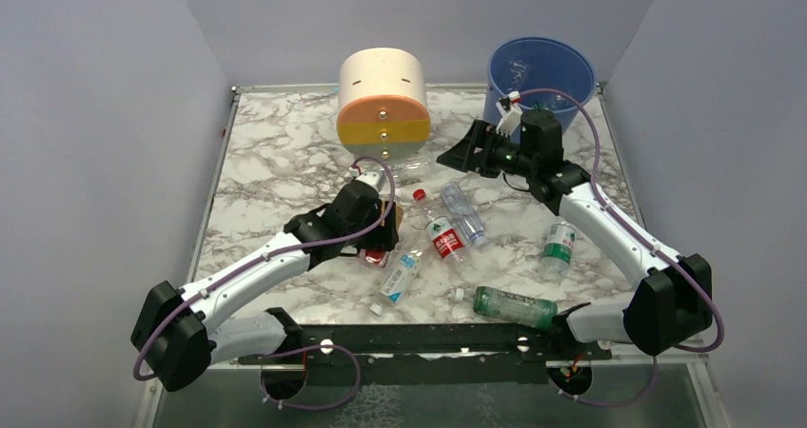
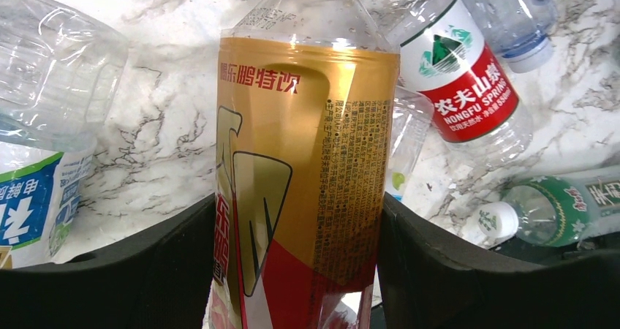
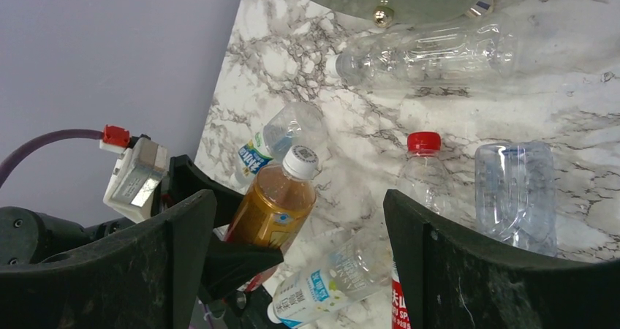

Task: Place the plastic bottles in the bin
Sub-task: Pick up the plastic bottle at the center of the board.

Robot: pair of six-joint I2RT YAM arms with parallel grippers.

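Note:
My left gripper [image 1: 385, 223] [image 2: 296, 219] is shut on a bottle with a gold and red label [image 2: 307, 161] [image 3: 274, 205], both fingers pressed to its sides, low over the marble table [image 1: 276, 162]. Around it lie several plastic bottles: a red-labelled one [image 1: 440, 228] [image 2: 460, 80], a clear one [image 1: 464, 214], a white-and-blue-labelled one [image 1: 400, 276], a green one [image 1: 514, 304] and a green-labelled one [image 1: 560, 245]. The blue bin [image 1: 541, 71] stands at the back right. My right gripper [image 1: 455, 154] [image 3: 300, 219] hangs open and empty in front of the bin, pointing left.
A cream-and-orange round drawer unit [image 1: 383, 100] stands at the back centre with a clear bottle [image 1: 409, 168] [image 3: 424, 51] lying against its front. Grey walls close in the table on three sides. A black rail [image 1: 428, 338] runs along the near edge.

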